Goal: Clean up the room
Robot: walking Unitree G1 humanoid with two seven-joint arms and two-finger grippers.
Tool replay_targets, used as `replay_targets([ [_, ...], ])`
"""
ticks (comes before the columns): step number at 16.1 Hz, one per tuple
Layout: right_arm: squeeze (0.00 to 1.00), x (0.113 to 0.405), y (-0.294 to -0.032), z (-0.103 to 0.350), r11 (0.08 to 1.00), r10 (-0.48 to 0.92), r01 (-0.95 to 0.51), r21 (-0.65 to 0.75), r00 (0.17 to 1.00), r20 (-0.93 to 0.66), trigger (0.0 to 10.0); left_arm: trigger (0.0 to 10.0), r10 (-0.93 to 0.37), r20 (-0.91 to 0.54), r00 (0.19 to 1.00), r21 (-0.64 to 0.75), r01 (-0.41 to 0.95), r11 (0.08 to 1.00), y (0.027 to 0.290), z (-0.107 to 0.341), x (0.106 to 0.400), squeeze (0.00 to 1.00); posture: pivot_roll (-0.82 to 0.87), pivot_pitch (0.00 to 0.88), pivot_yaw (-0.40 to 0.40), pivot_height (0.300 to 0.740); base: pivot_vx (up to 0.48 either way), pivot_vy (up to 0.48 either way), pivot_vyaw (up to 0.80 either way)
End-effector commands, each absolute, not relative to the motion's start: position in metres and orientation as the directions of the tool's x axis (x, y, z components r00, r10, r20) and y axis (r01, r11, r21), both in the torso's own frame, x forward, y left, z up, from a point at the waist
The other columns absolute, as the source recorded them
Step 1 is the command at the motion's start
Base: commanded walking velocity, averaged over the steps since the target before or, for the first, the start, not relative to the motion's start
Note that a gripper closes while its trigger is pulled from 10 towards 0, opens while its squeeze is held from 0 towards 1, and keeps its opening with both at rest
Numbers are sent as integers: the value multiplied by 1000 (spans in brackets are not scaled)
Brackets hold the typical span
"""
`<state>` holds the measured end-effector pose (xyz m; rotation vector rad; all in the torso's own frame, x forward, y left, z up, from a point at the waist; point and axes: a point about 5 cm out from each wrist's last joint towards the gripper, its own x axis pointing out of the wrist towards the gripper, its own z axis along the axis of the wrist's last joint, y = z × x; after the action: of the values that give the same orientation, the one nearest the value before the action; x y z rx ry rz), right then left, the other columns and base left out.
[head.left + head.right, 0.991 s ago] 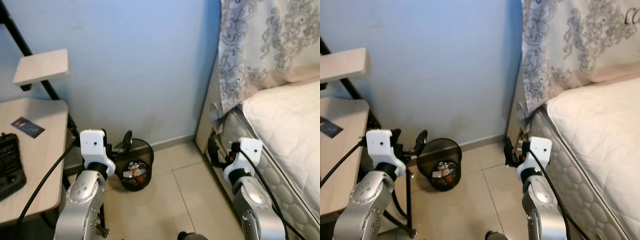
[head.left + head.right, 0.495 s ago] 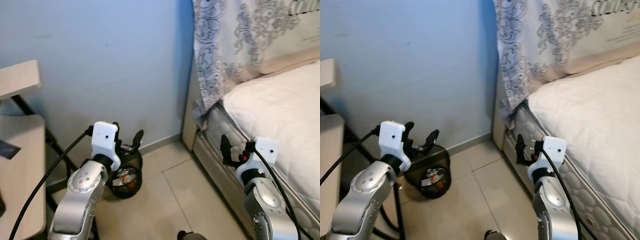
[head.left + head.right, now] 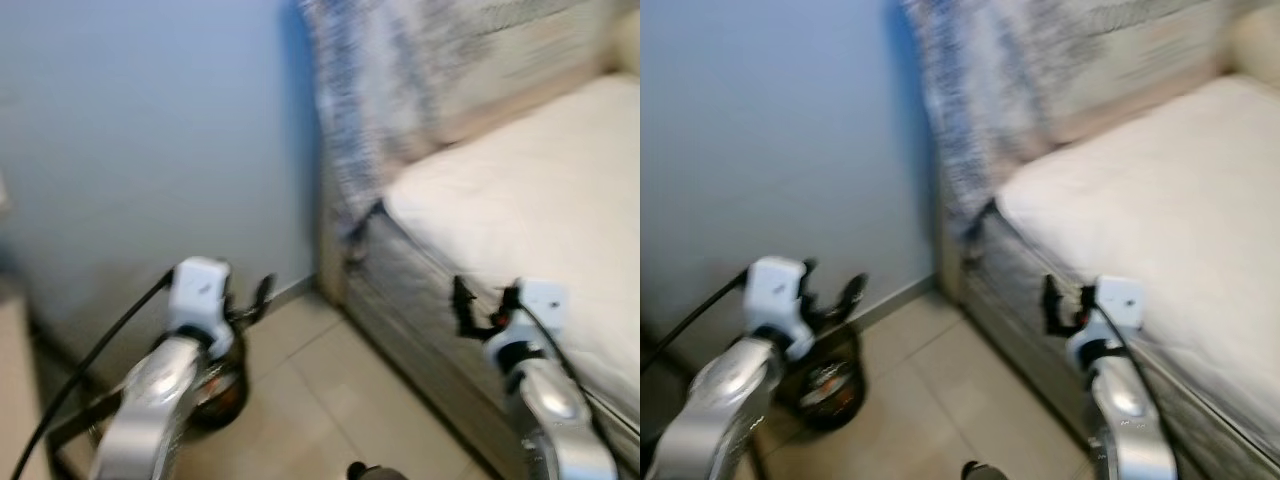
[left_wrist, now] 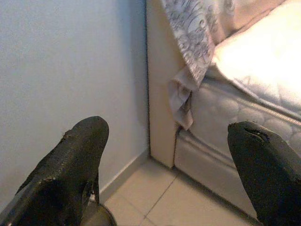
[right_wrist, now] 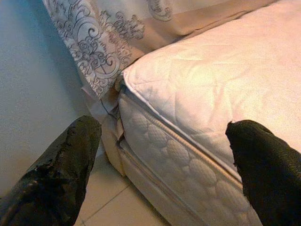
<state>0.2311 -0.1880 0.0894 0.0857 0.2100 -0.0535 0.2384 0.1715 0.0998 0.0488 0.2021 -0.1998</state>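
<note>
Currently head views blurred, I read transit | left gripper (image 4: 164,174) and right gripper (image 5: 160,174) both spread wide, empty, carried clear | mattress (image 5: 211,89) ahead, wastebasket (image 3: 830,385) by wall.

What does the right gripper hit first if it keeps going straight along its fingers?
Probably the mattress: the right gripper, fingers wide open and empty, points at its quilted side and top edge. Depth is unclear, but nothing shows in between.
</note>
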Motion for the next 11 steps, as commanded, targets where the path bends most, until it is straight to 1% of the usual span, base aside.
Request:
replay_targets([
  [1, 0, 233, -186, 92, 995, -35, 52, 82, 978, -204, 10000, 10000, -175, -185, 967, 17, 181, 983, 176, 104, 238, 0, -79, 0, 42, 740, 0, 0, -781],
  [3, 0, 232, -183, 91, 996, -31, 49, 79, 978, -209, 10000, 10000, -150, -170, 974, 54, 161, 986, 178, 106, 241, 0, -77, 0, 19, 740, 0, 0, -781],
  [4, 0, 231, -180, 88, 996, -28, 46, 81, 976, -215, 10000, 10000, -148, -162, 976, 66, 161, 985, 178, 108, 243, 0, -75, 0, 21, 740, 0, 0, -781],
  [6, 0, 230, -178, 84, 994, -49, 68, 83, 974, -220, 10000, 10000, -170, -150, 974, 69, 182, 981, 174, 109, 248, 0, -72, 0, 12, 740, 0, 0, -781],
  [8, 0, 228, -182, 82, 991, -95, 113, 71, 970, -224, 10000, 10000, -193, -119, 974, 64, 202, 977, 171, 115, 250, 0, -71, 0, 13, 740, 0, 0, -781],
  [10, 0, 226, -187, 79, 987, -138, 152, 45, 964, -226, 10000, 10000, -212, -120, 970, 70, 221, 973, 170, 115, 250, 0, -69, 0, 11, 740, 0, 0, -772],
  [11, 0, 224, -191, 78, 983, -162, 177, 46, 960, -229, 10000, 10000, -220, -120, 968, 76, 230, 970, 168, 114, 249, 0, -63, 0, 7, 740, 266, 0, -763],
])
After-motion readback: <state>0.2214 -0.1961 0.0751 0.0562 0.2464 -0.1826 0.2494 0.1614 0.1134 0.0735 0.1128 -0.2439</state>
